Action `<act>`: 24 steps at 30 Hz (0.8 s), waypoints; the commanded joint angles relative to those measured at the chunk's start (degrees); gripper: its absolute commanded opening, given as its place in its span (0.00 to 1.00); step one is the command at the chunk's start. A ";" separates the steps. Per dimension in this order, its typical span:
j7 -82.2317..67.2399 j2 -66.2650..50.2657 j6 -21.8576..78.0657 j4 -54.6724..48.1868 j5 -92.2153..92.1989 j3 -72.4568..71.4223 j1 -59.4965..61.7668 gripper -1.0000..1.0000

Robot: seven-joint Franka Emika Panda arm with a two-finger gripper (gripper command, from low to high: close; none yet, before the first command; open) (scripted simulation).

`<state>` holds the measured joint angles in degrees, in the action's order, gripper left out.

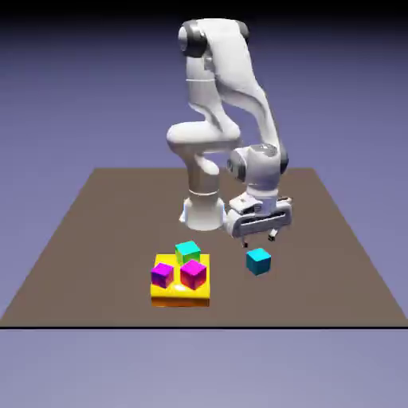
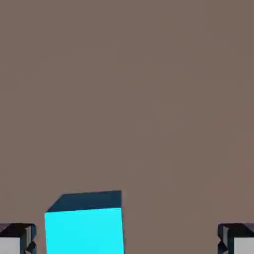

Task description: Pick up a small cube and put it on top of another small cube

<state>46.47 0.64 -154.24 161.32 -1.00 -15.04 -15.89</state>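
Presently, three small cubes share one yellow block, and the cyan-blue cube is apart.

On the flat yellow block with orange sides [image 1: 180, 298] are a purple cube [image 1: 162, 276], a magenta cube [image 1: 193, 274] and a turquoise cube with green side faces [image 1: 188, 253], which is behind these two. The small plain cyan-blue cube with teal sides [image 1: 258, 261] sits on the brown tabletop [image 1: 319, 275], toward the exterior view's right. Above it, the grey-tipped pincer [image 2: 127, 239] is wide apart and holds nothing; in the hand view, the cube is nearer to the left fingertip [image 2: 17, 239].
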 commanded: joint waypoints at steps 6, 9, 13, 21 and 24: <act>4.35 -10.37 -9.24 -0.97 6.10 5.71 -3.33 0.50; 6.33 -15.08 -13.43 -1.41 8.87 8.30 -5.21 0.50; 4.59 -10.93 -9.74 -1.02 6.43 6.02 -3.55 0.00; -0.24 1.79 2.49 -0.70 0.34 2.02 2.59 0.00; -0.96 7.16 9.97 -2.81 1.37 8.08 7.91 0.00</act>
<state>45.44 7.79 -144.28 158.51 0.27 -6.95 -8.03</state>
